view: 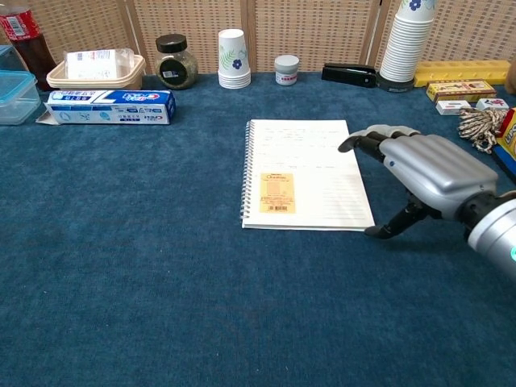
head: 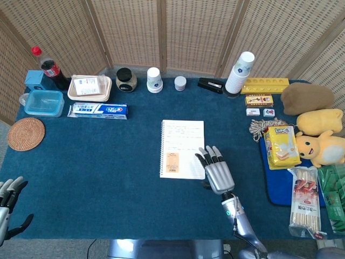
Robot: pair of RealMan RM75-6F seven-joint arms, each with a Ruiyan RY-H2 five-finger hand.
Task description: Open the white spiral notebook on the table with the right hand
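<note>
The white spiral notebook (head: 182, 148) (view: 302, 173) lies closed and flat in the middle of the blue table, its spiral along the left edge and an orange label on the cover. My right hand (head: 215, 171) (view: 423, 173) hovers at the notebook's right edge near its front right corner, fingers spread and holding nothing. In the chest view its thumb points down toward the cloth just right of that corner. My left hand (head: 9, 200) hangs off the table's front left corner, fingers apart and empty.
A toothpaste box (head: 98, 110), plastic tub (head: 43, 102), cola bottle (head: 49, 68), tray (head: 89, 87), jar (head: 126, 80) and paper cups (head: 154, 80) line the back left. A stapler (head: 210, 84), cup stack (head: 239, 73), snack packs (head: 281, 145) and plush toys (head: 321, 137) crowd the right.
</note>
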